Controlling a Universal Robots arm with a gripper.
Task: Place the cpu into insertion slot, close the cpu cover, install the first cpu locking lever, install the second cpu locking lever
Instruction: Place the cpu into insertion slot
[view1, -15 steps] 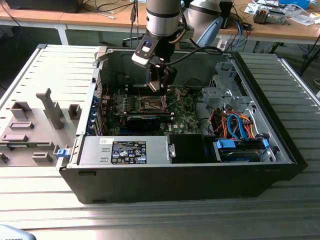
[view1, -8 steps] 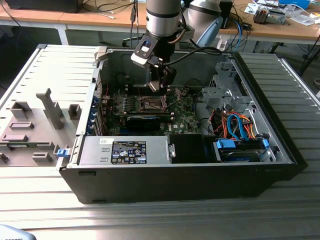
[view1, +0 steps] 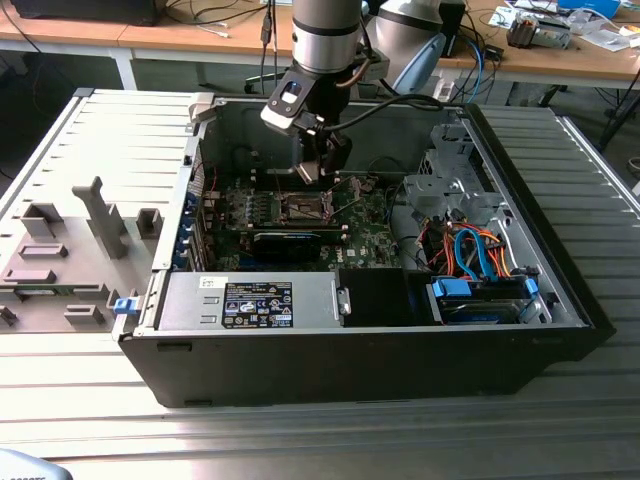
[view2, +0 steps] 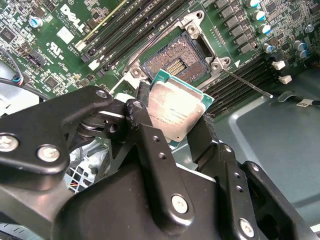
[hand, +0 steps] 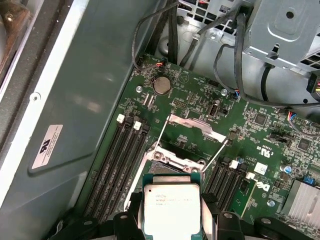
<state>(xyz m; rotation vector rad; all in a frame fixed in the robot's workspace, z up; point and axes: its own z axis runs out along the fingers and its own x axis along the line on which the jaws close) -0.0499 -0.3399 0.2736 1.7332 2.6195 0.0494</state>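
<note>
pincer (view2: 174, 119): i have it clenched on the cpu (view2: 176, 109) by two opposite edges, inside the open computer case (view1: 560, 250).
cpu: metal top showing, held above the motherboard (hand: 280, 150), close by the insertion slot (view2: 175, 60), not seated.
insertion slot: bare, dark centre exposed.
cpu cover (hand: 196, 127): raised off the slot.
</note>
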